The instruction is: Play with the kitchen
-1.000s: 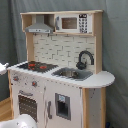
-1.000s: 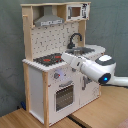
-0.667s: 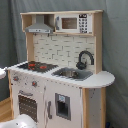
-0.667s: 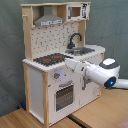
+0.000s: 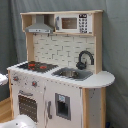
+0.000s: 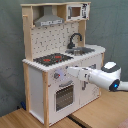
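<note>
This is not a real kitchen. It looks like a test room or lab. A dark grey curtain hangs behind everything in both exterior views. A toy kitchen of white and pale wood stands alone in front of it on a wooden tabletop. A white robot arm reaches toward the toy's front in the second exterior view. No real stove or cupboards show anywhere.

- In the second exterior view, the hob lies left of the sink.
- The faucet stands behind the sink.
- The oven door sits below the hob.
</note>
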`<action>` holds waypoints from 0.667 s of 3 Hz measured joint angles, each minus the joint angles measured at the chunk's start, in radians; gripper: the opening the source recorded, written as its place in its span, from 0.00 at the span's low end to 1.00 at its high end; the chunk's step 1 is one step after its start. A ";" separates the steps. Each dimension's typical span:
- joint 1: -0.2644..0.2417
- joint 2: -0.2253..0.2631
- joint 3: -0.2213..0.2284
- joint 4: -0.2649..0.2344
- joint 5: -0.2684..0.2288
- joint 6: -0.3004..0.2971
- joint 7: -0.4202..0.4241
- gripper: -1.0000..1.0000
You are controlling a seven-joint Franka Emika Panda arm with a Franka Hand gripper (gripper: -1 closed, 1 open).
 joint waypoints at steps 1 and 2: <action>0.024 -0.008 0.024 -0.038 0.000 0.028 0.099 1.00; 0.026 -0.019 0.044 -0.061 0.000 0.038 0.211 1.00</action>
